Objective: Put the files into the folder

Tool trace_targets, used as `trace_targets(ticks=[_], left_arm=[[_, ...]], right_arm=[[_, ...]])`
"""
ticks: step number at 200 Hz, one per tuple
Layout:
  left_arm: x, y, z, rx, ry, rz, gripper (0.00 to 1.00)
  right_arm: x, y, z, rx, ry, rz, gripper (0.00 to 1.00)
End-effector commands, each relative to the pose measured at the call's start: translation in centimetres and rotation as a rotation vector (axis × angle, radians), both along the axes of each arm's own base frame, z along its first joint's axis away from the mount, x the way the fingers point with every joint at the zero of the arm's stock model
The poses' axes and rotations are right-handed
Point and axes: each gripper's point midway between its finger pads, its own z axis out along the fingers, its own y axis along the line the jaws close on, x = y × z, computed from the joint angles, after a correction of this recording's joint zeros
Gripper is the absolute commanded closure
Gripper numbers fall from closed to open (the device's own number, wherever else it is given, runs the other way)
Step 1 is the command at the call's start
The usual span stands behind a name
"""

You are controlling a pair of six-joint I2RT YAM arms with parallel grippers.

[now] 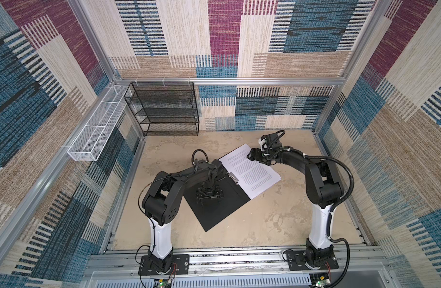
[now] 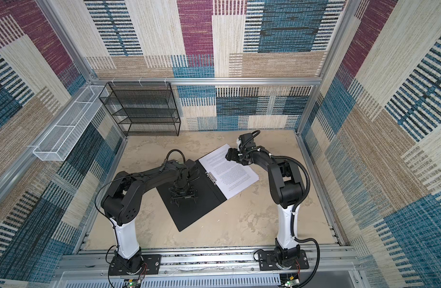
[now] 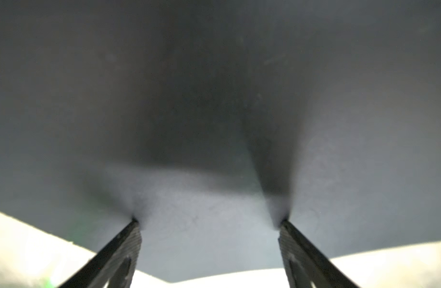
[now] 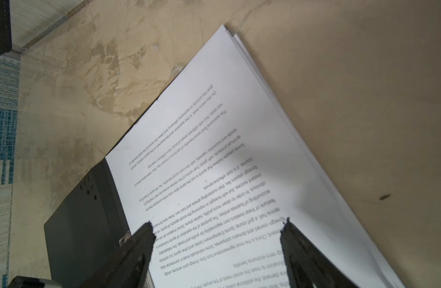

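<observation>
Where the walls (image 1: 224, 37) stand: woven, carpet-like patchwork on three sides, in blocks and stripes of cream, tan, blue and plum.
Frame (image 1: 239, 81): pale grooved metal rails along the wall corners and the back edge.
Table (image 1: 264, 219): flat beige top, mottled with darker blotches like rough plaster.
Rack (image 1: 164, 109): black wire mesh in tiers, upright against the back wall on the left.
Basket (image 1: 94, 132): long, narrow white mesh trough, split into compartments, fixed to the left rail.
Folder (image 1: 214, 212): lies open and skewed mid-table, matte black inside, its left half bare.
Files (image 1: 254, 172): white sheet stack with black print on the folder's right half, edges slightly fanned at the far corner.
Clip (image 1: 233, 177): small silvery metal piece at the spine, just beside the files.
Dots (image 4: 89, 189): tiny dark marks near a folder corner.
Left gripper (image 1: 209, 202): points down, jaws spread, tips on the bare black half, holding nothing.
Right gripper (image 4: 218, 223): jaws apart over the top sheet, nothing between them; clear of the paper.
</observation>
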Motion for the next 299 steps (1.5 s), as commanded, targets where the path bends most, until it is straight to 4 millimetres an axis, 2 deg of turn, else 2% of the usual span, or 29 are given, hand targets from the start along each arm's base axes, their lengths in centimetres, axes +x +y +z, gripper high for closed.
trace_targets(ticks=[1, 11, 26, 43, 48, 59, 76, 102, 125, 142, 164, 190, 243, 275, 299], left_arm=[[9.6, -3.0, 1.5, -0.086, -0.447, -0.095, 0.07], [10.4, -3.7, 3.3, -0.132, -0.523, -0.104, 0.0], [10.8, -4.3, 6.0, -0.185, -0.601, -0.114, 0.01], [10.4, -4.1, 9.1, -0.205, -0.668, -0.121, 0.0], [10.2, -3.5, 9.8, -0.195, -0.69, -0.112, 0.01], [9.7, -2.1, 11.3, -0.163, -0.739, -0.076, 0.0], [8.8, 1.1, 12.1, -0.124, -0.78, 0.016, 0.0], [7.9, 5.1, 10.3, -0.199, -0.759, 0.167, 0.01], [7.6, 8.0, 8.6, -0.26, -0.764, 0.268, 0.03], [7.7, 9.4, 7.6, -0.284, -0.779, 0.31, 0.03], [7.8, 10.1, 5.9, -0.327, -0.742, 0.34, 0.03], [7.6, 10.1, 3.5, -0.37, -0.677, 0.353, 0.03], [6.8, 7.9, -0.3, -0.468, -0.56, 0.325, 0.01], [7.4, 6.5, -0.3, -0.53, -0.556, 0.293, 0.01], [8.4, 5.5, 1.6, -0.592, -0.6, 0.279, 0.01]], right_arm=[[0.4, -1.8, 1.1, -0.045, -0.065, -0.059, 0.14], [0.1, -2.1, 1.2, -0.037, -0.073, -0.067, 0.14], [-0.4, -2.3, 1.6, -0.024, -0.086, -0.079, 0.12], [-0.6, -3.1, 1.7, -0.029, -0.087, -0.105, 0.03], [-0.7, -3.3, 1.6, -0.029, -0.085, -0.112, 0.0], [-0.8, -4.3, 1.4, -0.026, -0.079, -0.142, 0.0], [-0.9, -6.2, 1.2, -0.03, -0.077, -0.192, 0.0], [-0.8, -8.4, 0.3, -0.018, -0.059, -0.217, 0.0], [-0.5, -8.9, -0.9, 0.001, -0.03, -0.213, 0.0], [-0.5, -8.7, -1.8, 0.02, -0.01, -0.195, 0.0], [-0.9, -8.7, -3.0, 0.049, 0.02, -0.185, 0.0], [-1.6, -7.9, -3.8, 0.092, 0.051, -0.153, 0.0], [-3.7, -5.9, -5.2, 0.206, 0.109, -0.089, 0.0], [-4.7, -5.2, -5.6, 0.247, 0.123, -0.07, 0.02], [-5.3, -4.6, -6.1, 0.254, 0.136, -0.055, 0.02]])
